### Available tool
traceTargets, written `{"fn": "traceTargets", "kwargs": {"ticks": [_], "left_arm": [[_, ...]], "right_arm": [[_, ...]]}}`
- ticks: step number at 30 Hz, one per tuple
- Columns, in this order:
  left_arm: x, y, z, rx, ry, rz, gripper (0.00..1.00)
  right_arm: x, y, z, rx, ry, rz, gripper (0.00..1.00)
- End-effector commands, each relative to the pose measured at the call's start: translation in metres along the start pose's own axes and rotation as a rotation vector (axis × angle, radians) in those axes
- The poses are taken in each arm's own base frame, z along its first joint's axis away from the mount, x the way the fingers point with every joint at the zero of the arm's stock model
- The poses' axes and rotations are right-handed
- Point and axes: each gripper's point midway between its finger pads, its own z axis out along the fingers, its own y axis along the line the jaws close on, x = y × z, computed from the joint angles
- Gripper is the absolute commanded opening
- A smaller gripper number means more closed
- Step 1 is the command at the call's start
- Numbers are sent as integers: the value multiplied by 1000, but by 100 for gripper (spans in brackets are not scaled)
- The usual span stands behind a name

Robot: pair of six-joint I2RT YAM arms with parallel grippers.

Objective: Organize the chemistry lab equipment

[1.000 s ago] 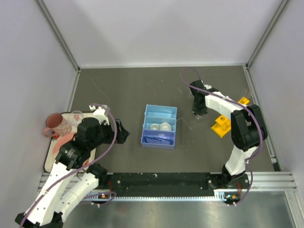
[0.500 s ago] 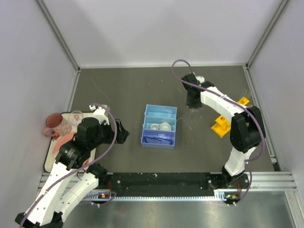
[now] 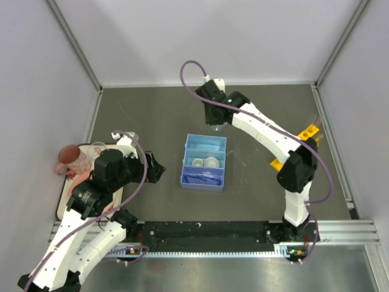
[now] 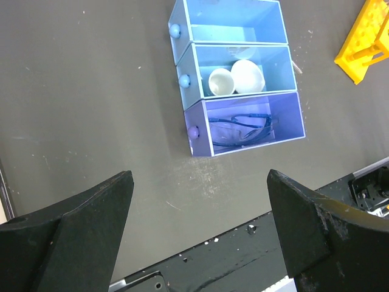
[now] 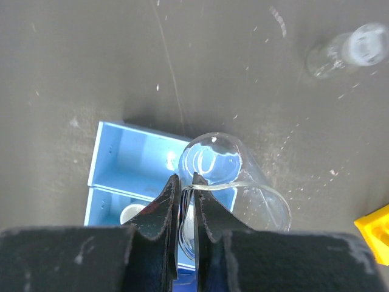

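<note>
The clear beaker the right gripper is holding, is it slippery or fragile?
Probably slippery: the right gripper pinches only one thin, smooth wall of the beaker. It looks thin and clear, so likely light and perhaps breakable.

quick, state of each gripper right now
Left gripper: open, holding nothing.
Right gripper: closed on the rim of a small clear glass beaker.

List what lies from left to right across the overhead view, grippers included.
From the left: dark-pink mug → clear cup → left gripper → blue tray → yellow rack. The right gripper is left out: it sits within the tray's span.
</note>
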Motion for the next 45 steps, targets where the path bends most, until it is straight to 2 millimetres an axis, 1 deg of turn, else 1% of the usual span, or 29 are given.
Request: {"fn": "traceTargets", "kwargs": {"ticks": [1,2,3,4,7,11,16,20,25,30,31,43,44,45], "left_arm": [[-17,-12,-13,44,-52,25,96],[-18,-12,-14,47,-57,25,97],[-18,-13,-15,50,-59,26,96],[-18,-12,-16,49,-59,26,97],[-16,-12,-16,49,-56,25,96],[-15,-12,-18,50,-55,25,96],[-14,-12,-17,52,-51,25,96],[-13,-12,-16,53,-49,22,96],[-14,-12,-18,53,-54,21,96],[-13,-11,-18,45,-51,23,96],[-13,-11,-18,46,-49,23,96],[-13,-10,-18,41,-44,23,96],[-12,-10,-18,41,-41,22,96],[-12,-10,-18,41,-42,23,96]], "right_arm": [[22,17,10,23,57,-71,0],[29,22,16,27,72,-87,0],[32,24,19,29,78,-88,0],[40,30,27,32,97,-100,0],[51,32,36,42,124,-105,0],[65,28,45,63,150,-108,0],[75,22,50,81,162,-115,0],[89,17,56,94,183,-121,0],[98,15,62,100,192,-120,0],[108,8,71,110,213,-110,0],[114,6,72,108,226,-113,0],[132,-5,90,113,262,-95,0],[133,-6,91,114,265,-91,1],[134,-6,92,112,265,-94,4]]}}
